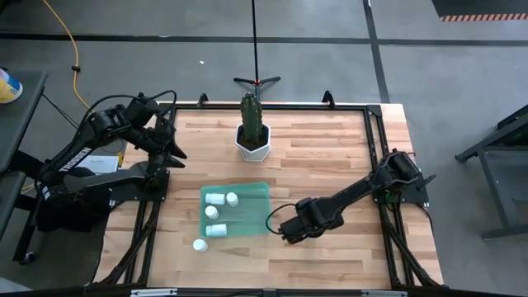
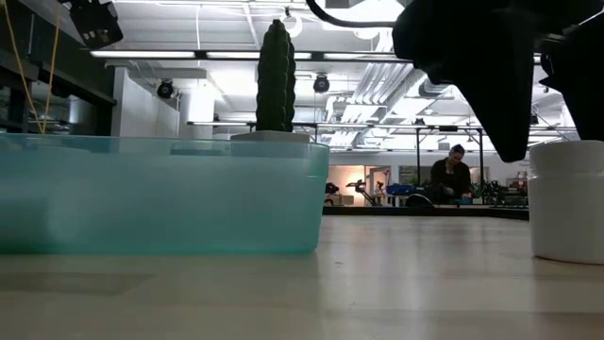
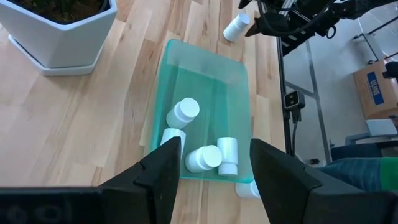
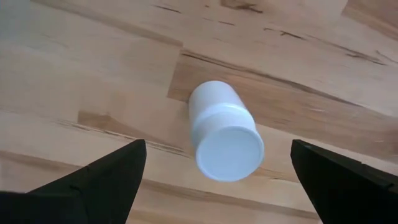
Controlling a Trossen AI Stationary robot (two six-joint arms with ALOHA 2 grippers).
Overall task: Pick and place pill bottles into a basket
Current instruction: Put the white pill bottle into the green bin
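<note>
The right gripper [image 4: 214, 180] hovers wide open and empty over a small white cylindrical plastic pill bottle [image 4: 221, 129] — probably light, stiff, slippery; grip its body below the cap.

Cactus [image 1: 251, 113] in white pot [image 1: 252, 143] on wood table [image 1: 330, 148]

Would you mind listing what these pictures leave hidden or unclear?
- Low view: the basket wall clouds its contents; no pill bottles can be counted.
- High view: the right gripper covers the bottle beneath it.
- Left wrist view: the left gripper finger hides part of one bottle.
</note>
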